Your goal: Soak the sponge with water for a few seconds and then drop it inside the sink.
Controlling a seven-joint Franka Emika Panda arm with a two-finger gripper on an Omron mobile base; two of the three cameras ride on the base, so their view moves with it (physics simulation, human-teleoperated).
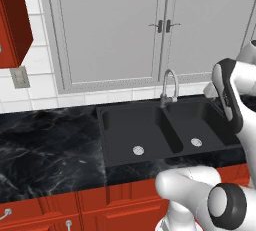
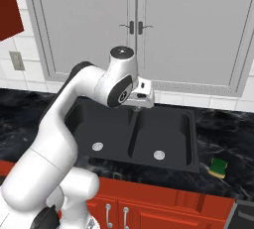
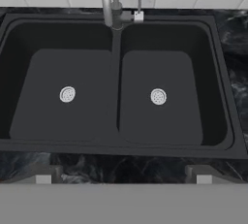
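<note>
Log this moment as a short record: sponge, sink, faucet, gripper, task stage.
sponge: lies on the black counter right of the sink, not held
sink: double basin, nothing in either, one silver drain each
faucet: at the back, above the divider; no water stream visible
gripper: open, holding nothing, above the sink's front edge
task stage: sponge not yet picked up
</note>
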